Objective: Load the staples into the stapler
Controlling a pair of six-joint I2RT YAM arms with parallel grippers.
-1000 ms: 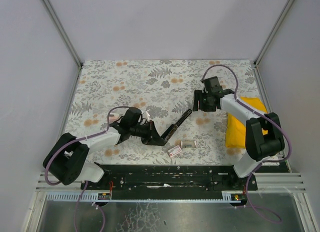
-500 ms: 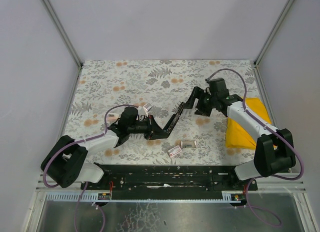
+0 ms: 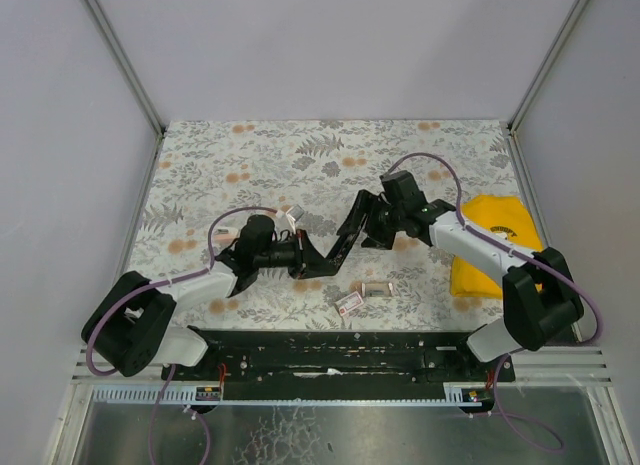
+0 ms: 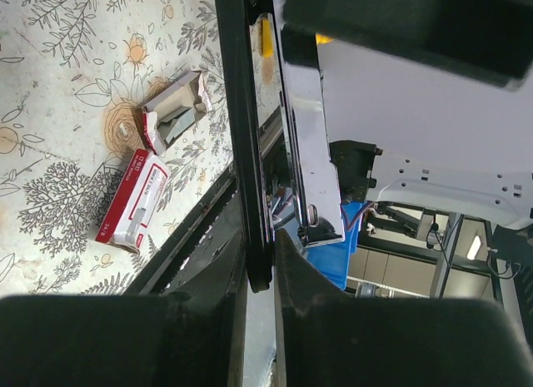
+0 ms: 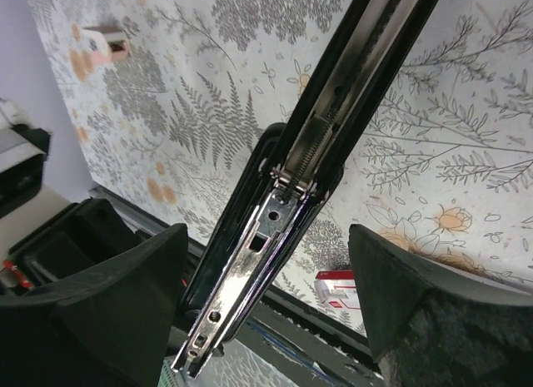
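Note:
The black stapler (image 3: pixel 335 247) is swung open in a V, its chrome staple channel (image 4: pixel 304 137) exposed. My left gripper (image 3: pixel 292 257) is shut on the stapler's lower black arm (image 4: pixel 248 154) and holds it near the free end. My right gripper (image 3: pixel 372 225) is open, its fingers (image 5: pixel 108 304) on either side of the stapler's raised arm (image 5: pixel 287 204) without touching it. A red-and-white staple box (image 3: pixel 348 303) and a small opened box (image 3: pixel 376 289) lie on the table just in front of the stapler. They also show in the left wrist view, the red box (image 4: pixel 133 195) and the opened box (image 4: pixel 175 112).
A yellow cloth (image 3: pixel 495 245) lies at the right edge of the patterned table, under the right arm. A small pink-and-white item (image 3: pixel 293 216) sits behind the left gripper and shows in the right wrist view (image 5: pixel 108 39). The black base rail (image 3: pixel 340 350) runs along the near edge.
My right gripper has moved left and up from the back right onto the stapler's raised arm. The left gripper has turned the stapler a little and kept hold.

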